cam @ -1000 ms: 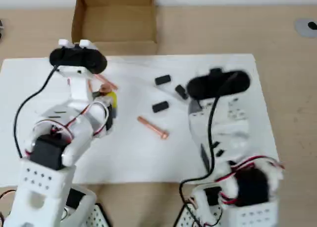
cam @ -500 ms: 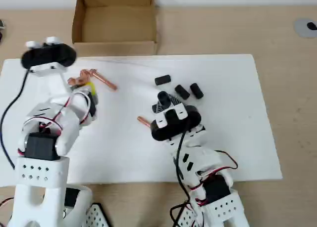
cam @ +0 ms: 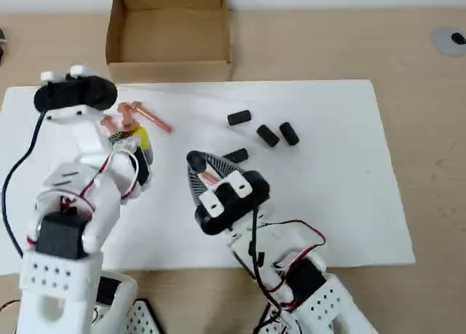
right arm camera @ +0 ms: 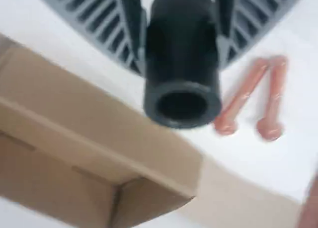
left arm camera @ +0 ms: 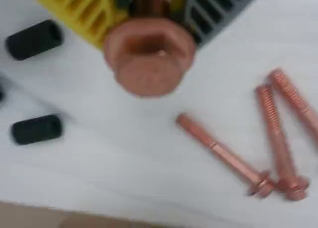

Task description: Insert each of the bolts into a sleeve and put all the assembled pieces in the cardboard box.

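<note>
Swinging off the sleeves, the right gripper [cam: 207,175] now hangs over the middle of the sheet [cam: 349,203], above a lone bolt [cam: 210,178]. My left arm has barely shifted. The right jaws are clamped on a black sleeve [right arm camera: 181,64], its open bore facing the wrist camera. The left gripper [cam: 128,136], near the sheet's far left corner, pinches a copper bolt [left arm camera: 149,54] by the shank, head toward its camera.

The two held parts are well apart, so I judge the first insertion is only being set up. Four loose sleeves [cam: 267,135] lie right of centre toward the far edge. I count three loose bolts [cam: 149,118] just beside the left gripper. I see no assembled piece in the box [cam: 113,36], which sits beyond the sheet's far edge. By my reckoning every pairing and every drop-off is still to do.
</note>
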`<state>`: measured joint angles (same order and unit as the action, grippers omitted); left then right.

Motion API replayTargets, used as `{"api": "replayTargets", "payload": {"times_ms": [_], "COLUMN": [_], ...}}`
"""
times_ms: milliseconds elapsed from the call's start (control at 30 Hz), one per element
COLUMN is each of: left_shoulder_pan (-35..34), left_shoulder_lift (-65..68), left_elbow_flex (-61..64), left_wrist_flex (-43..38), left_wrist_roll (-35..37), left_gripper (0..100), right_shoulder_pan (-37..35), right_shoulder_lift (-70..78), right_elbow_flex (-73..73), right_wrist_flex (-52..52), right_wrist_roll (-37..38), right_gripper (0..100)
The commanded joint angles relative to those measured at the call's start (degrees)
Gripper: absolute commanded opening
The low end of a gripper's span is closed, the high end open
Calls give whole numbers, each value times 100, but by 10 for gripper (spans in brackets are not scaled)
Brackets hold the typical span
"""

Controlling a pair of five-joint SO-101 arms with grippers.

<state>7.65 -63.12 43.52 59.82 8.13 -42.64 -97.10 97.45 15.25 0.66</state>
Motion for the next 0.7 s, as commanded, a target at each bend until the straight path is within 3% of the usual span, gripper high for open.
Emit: {"api": "replayTargets", "payload": {"times_ms": [0,267,467,667], "left_shoulder_pan": [53,53,308,1116], "left_shoulder_lift": [-681,-2457,-3160,-3459], "left_elbow_flex": [237,1820,2444,2497], "left_wrist_flex": [-607,-2084,-2136,-2180], "left_wrist_roll": [158,88,-70,-44], "left_gripper": [7,6,6,6], "right_shoulder_pan": [-127,-127,-127,-127], "right_shoulder_lift": [242,488,488,488], "right_elbow_flex": [-4,-4,-4,-4], "right_wrist_flex": [-167,-158,-149,-141], "right_wrist_roll": [-53,-607,-580,-580], "right_gripper": [11,11,11,11]}}
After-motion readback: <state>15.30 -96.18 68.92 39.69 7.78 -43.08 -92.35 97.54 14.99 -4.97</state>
